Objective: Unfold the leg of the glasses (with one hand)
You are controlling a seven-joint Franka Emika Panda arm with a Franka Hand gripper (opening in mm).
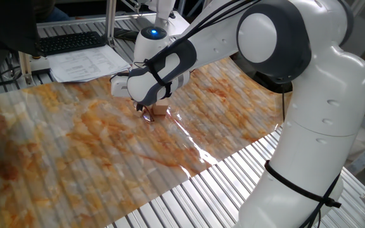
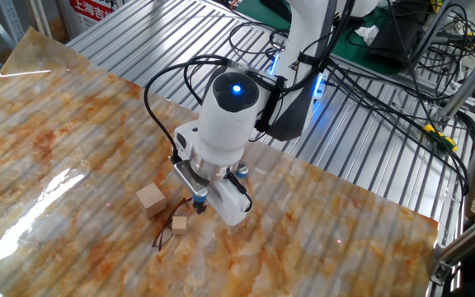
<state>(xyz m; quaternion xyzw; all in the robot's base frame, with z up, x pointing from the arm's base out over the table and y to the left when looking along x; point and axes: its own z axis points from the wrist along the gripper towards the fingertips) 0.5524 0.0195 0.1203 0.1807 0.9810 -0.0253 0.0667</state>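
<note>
Dark thin wire glasses (image 2: 166,233) lie on the marbled orange worktop (image 2: 48,140), near its middle. Their long axis runs diagonally from the gripper (image 2: 198,204) toward the near edge. Two tan wooden cubes sit beside them: the larger (image 2: 150,199) and the smaller (image 2: 179,223). You cannot tell whether the fingers are clenched; the leg is distinguishable.

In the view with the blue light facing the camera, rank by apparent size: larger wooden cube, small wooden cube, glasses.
1. Glasses, longest in span, though only thin wire.
2. Larger wooden cube.
3. Small wooden cube, clearly the smallest.
All three lie close together, so distance barely skews this.
</note>
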